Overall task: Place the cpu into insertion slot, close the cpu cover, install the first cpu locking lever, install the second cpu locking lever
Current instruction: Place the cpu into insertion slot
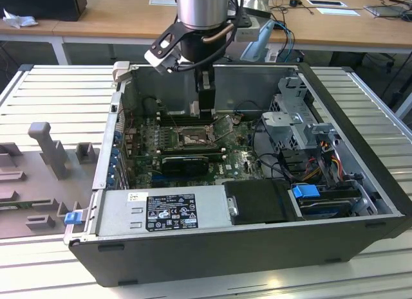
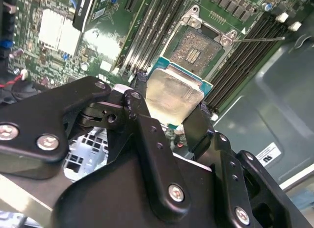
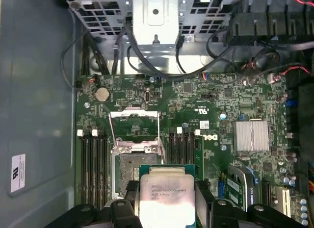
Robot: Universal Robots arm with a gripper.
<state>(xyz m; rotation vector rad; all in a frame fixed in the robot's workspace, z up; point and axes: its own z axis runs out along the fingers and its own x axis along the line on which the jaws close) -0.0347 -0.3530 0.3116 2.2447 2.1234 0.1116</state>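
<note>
The gripper [image 2: 169, 106] is clenched on the cpu [image 2: 174, 90]. One black finger [image 2: 139, 98] presses on each of two opposite edges, and the pale silver face of the chip is free between them. In the first wrist view the same grasp shows: the gripper [image 3: 167, 191] holds the cpu [image 3: 164, 201] flat, with its face to the camera.

The cpu is in the air over the green motherboard [image 3: 221, 100], not yet seated. The insertion slot [image 3: 128, 171] lies just beside the chip and below it. In the first wrist view the chip covers one corner of the slot, and the greater part of the dark socket field is bare. The chip is square, so it has no long axis (only its edges matter). These edges run nearly parallel to the rim of the slot [image 2: 198, 47], with no clear twist, as far as I can judge.

The cpu cover [image 3: 135, 124] stands open behind the slot, on the side away from the gripper. A thin locking lever [image 2: 257, 39] points away from the socket.

I count one cpu, one slot, one cover and one gripper. Of levers I can be sure of only one. Long black memory slots [image 3: 93, 164] lie on both sides of the socket.

In the exterior view the gripper [image 1: 205, 111] hangs inside the open computer case [image 1: 225, 260], near its back wall.
</note>
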